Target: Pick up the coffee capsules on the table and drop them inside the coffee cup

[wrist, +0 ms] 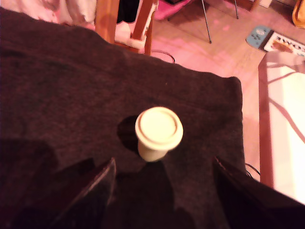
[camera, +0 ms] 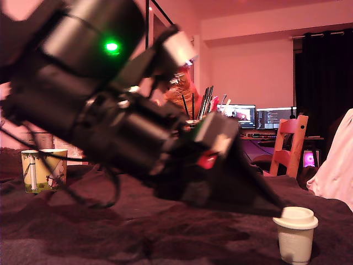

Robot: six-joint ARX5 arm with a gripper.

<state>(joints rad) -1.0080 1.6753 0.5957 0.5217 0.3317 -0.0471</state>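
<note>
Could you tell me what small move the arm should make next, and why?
Probably ease the hand forward and down so its open fingers straddle the cream capsule, then close. The capsule stands upright on the blanket just ahead of the fingertips, not yet between them, and the mug sits far off.

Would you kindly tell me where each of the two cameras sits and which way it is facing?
Exterior view: low, near table level, looking across the brown blanket toward a desk with monitors; the arm fills most of the frame, the coffee cup sits at the exterior view's left.
Wrist view: on the arm, looking down past the open end effector at the blanket and floor beyond; both dark fingers show.
Shared: the cream-white capsule, upright, just ahead of the end effector.
</note>
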